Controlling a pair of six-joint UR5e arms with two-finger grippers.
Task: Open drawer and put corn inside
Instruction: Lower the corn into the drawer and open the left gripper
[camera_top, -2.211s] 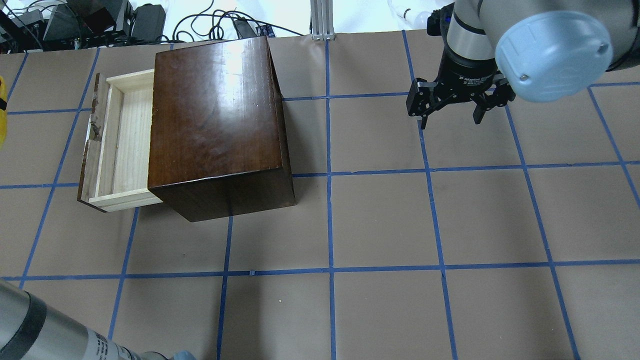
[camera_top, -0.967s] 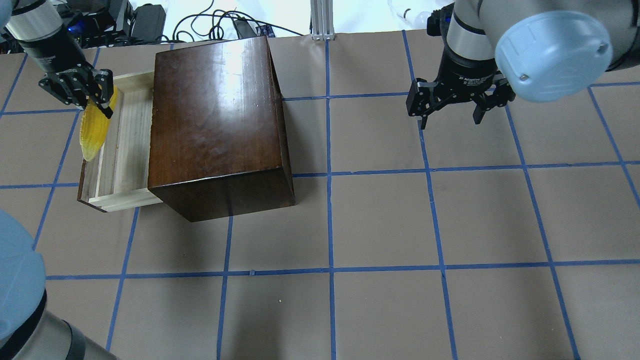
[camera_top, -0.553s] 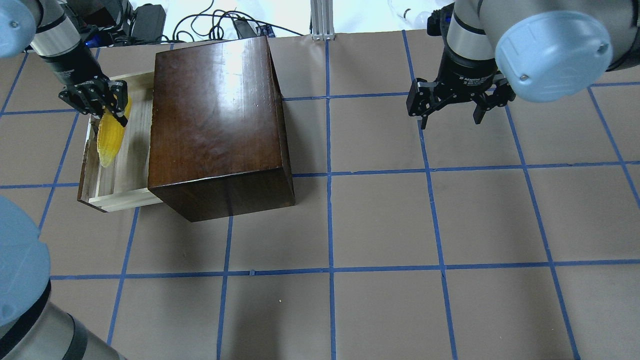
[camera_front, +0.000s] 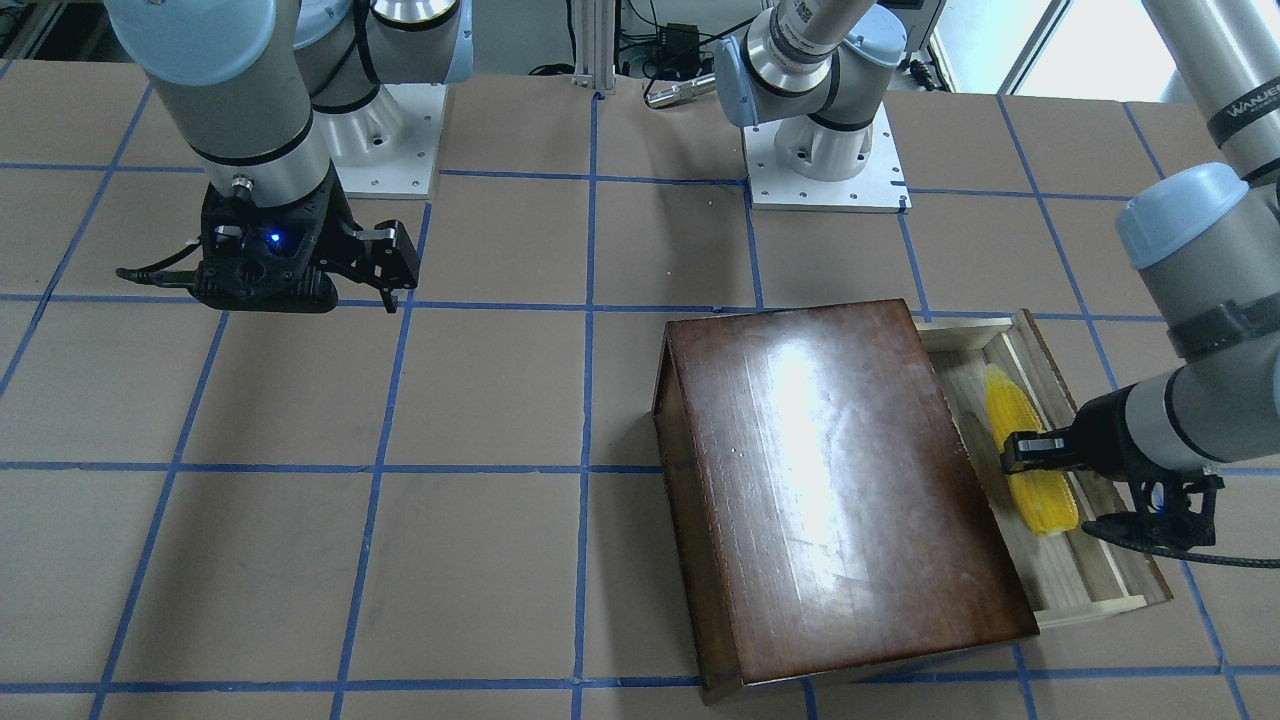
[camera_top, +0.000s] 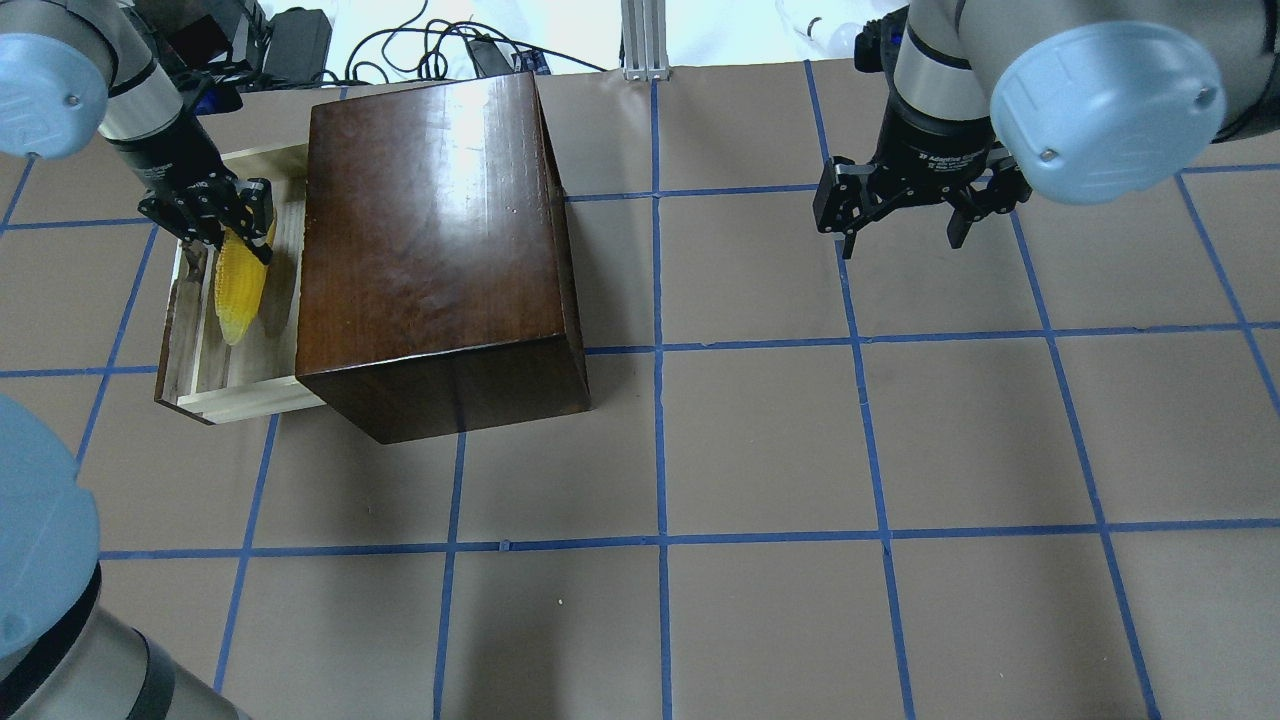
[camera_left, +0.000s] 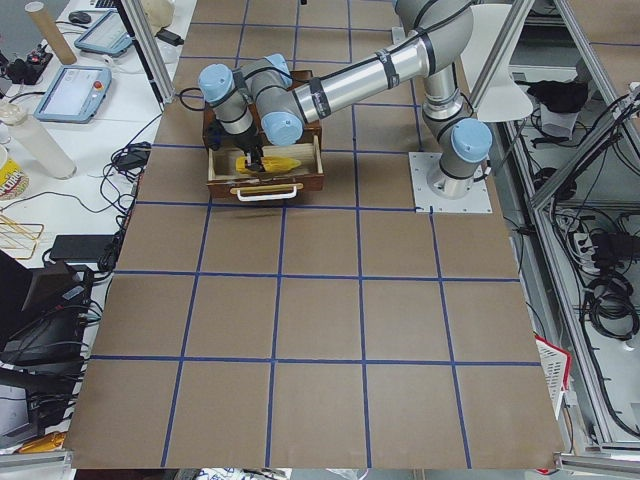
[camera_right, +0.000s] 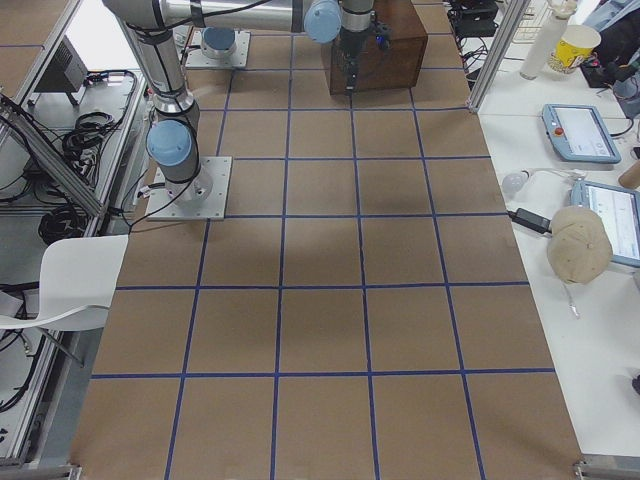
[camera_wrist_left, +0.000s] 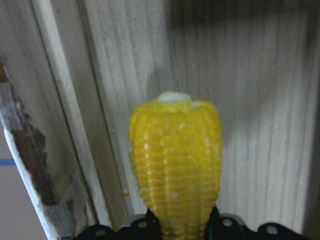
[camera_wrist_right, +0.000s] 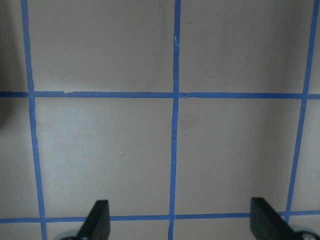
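The drawer (camera_top: 232, 398) stands pulled out to the left of the dark-brown box (camera_top: 430, 240). My left gripper (camera_top: 235, 222) is shut on the middle of the yellow corn (camera_top: 240, 297) and holds it lengthwise over the drawer's pale floor (camera_wrist_left: 250, 100), beside the chipped front panel (camera_wrist_left: 30, 165). I cannot tell whether the corn touches the floor. In the front view the corn (camera_front: 1008, 405) lies inside the drawer (camera_front: 1090, 602), with the left gripper (camera_front: 1032, 450) across it. My right gripper (camera_top: 900, 242) is open and empty above the table, far right of the box.
The box (camera_front: 830, 480) takes the table's left-rear part. The table (camera_top: 760, 450) is brown paper with a blue tape grid. Cables and equipment lie beyond the far edge (camera_top: 300, 40). The right wrist view shows only bare table (camera_wrist_right: 175, 150) under the open fingers.
My left gripper came in from the left with the corn and moved right and down over the open drawer. The right arm has not moved.
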